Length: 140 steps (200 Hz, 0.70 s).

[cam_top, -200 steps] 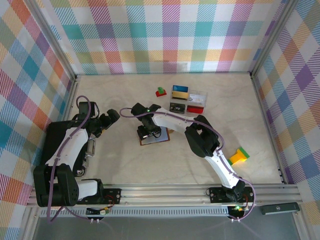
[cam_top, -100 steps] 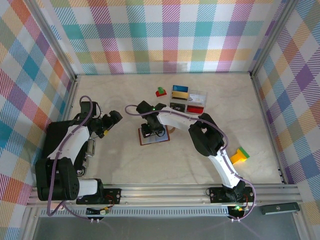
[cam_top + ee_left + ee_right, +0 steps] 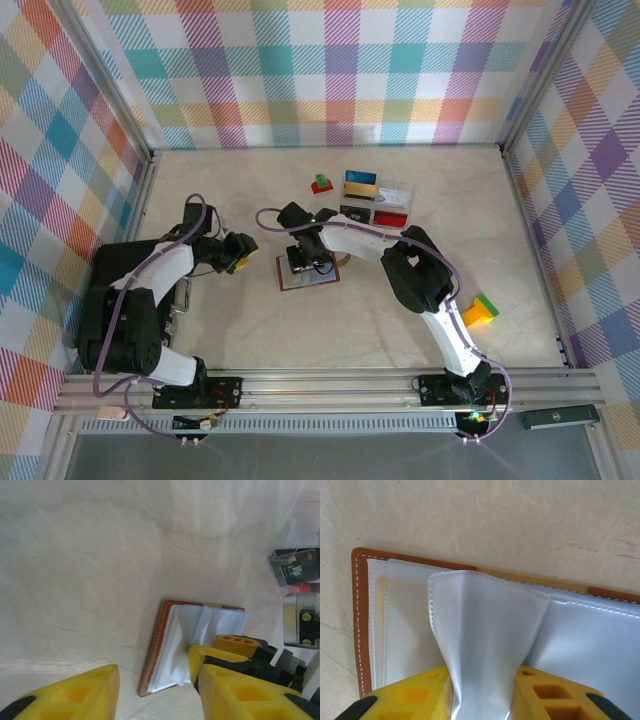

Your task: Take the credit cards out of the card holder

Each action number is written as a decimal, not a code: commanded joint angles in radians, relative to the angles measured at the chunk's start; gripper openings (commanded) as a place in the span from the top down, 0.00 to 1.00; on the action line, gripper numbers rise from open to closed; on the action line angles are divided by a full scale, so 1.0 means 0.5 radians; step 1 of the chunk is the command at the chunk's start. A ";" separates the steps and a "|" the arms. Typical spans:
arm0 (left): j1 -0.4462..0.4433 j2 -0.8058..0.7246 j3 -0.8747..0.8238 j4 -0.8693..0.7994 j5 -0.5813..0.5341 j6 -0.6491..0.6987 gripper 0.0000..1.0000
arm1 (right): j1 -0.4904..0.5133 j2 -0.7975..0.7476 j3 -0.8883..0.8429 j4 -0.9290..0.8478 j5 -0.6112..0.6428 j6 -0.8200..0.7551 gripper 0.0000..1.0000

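L arm (image 3: 162, 264) closer to card holder (image 3: 170, 650), jaws apart; R jaws closing on sleeve (image 3: 485, 645).

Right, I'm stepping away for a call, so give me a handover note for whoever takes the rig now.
Left gripper: open, empty, hovering left of the card holder.
Right gripper: fingers closing on a clear sleeve of the holder, bunched between them.
The holder lies open on the table; a yellow edge, likely a card, shows under the sleeves.
Done: holder opened. Left: pull every card out; several are already out, in the clear box.
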 commanded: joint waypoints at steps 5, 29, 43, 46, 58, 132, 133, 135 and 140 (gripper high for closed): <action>-0.110 0.102 -0.002 0.129 0.111 -0.081 0.65 | -0.027 -0.002 -0.066 -0.050 0.004 0.049 0.70; -0.209 0.206 0.030 0.163 0.127 -0.109 0.73 | -0.030 -0.005 -0.083 -0.043 0.006 0.053 0.71; -0.261 0.268 0.050 0.164 0.125 -0.122 0.76 | -0.027 -0.007 -0.089 -0.040 0.006 0.060 0.72; -0.272 0.283 0.054 0.165 0.124 -0.125 0.77 | -0.029 -0.007 -0.090 -0.040 0.005 0.060 0.72; -0.307 0.333 0.073 0.240 0.127 -0.136 0.80 | -0.032 -0.011 -0.101 -0.028 0.000 0.064 0.72; -0.372 0.563 0.169 0.345 0.067 -0.136 0.86 | -0.039 -0.032 -0.141 -0.005 -0.013 0.067 0.73; -0.372 0.565 0.170 0.346 0.063 -0.135 0.86 | -0.039 -0.030 -0.141 -0.006 -0.013 0.069 0.73; -0.372 0.570 0.170 0.347 0.055 -0.131 0.86 | -0.040 -0.030 -0.141 -0.006 -0.015 0.067 0.73; -0.372 0.583 0.171 0.349 0.040 -0.126 0.86 | -0.040 -0.032 -0.143 -0.003 -0.017 0.067 0.73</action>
